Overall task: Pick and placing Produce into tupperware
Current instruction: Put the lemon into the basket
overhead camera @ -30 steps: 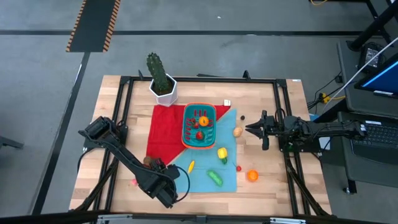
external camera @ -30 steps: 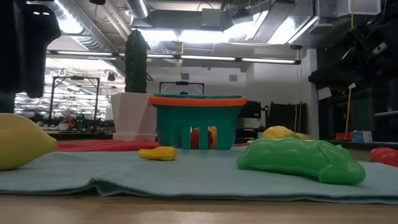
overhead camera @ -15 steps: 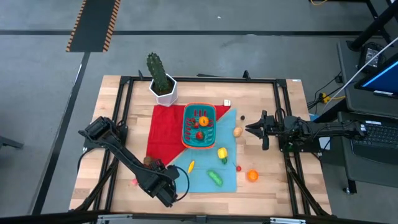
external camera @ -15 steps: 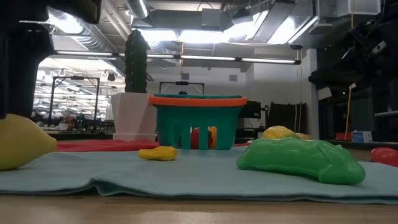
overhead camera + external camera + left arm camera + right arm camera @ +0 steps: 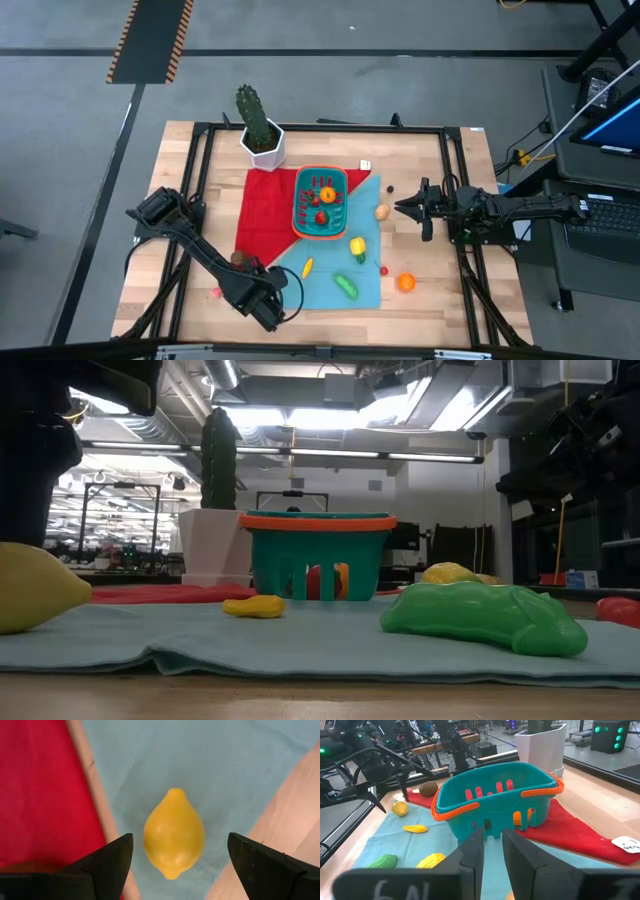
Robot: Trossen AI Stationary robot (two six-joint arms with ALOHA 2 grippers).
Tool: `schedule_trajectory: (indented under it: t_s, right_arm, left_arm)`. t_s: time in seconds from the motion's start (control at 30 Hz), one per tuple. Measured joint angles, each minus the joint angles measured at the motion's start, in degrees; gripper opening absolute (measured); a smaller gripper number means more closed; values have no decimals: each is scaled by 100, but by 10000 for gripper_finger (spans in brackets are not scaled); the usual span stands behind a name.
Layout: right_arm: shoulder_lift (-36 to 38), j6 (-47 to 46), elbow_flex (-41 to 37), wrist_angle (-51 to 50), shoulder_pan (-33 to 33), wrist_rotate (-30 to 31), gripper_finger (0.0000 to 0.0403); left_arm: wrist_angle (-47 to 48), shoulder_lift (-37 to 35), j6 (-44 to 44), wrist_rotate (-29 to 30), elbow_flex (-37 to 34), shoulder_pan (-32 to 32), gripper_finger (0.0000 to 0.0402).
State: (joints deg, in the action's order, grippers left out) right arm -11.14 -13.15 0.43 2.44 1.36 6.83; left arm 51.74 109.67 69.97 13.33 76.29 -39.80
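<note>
The teal tupperware [image 5: 320, 203] with an orange-red rim stands on a red cloth [image 5: 262, 215] and holds a few red and orange pieces. A yellow lemon [image 5: 173, 834] lies on the light blue cloth [image 5: 325, 272]. My left gripper [image 5: 268, 303] hangs open above it, one finger on either side, apart from it. The lemon also shows in the low view [image 5: 30, 588]. My right gripper [image 5: 408, 208] is slightly open and empty, level, to the right of the tupperware.
On or near the blue cloth lie a yellow pod [image 5: 307, 267], a green cucumber [image 5: 346, 286], a yellow pepper [image 5: 357, 246], a small red piece [image 5: 386, 270] and an orange [image 5: 406, 282]. A brown piece [image 5: 381, 211] lies by my right gripper. A cactus pot [image 5: 260, 140] stands at the back.
My left gripper has come down a little over the lemon. The lemon and the other pieces have stayed where they were.
</note>
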Motion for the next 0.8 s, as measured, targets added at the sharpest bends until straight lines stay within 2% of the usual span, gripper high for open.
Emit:
schedule_trajectory:
  t_s: [0.23, 0.8]
  right_arm:
    - [0, 7, 0, -2, -2, 2, 73]
    - [-1, 6, 0, 0, -1, 2, 73]
  left_arm:
    - [-247, 0, -5, -103, -210, 46, 314]
    - [-277, -2, -127, -165, -218, 91, 314]
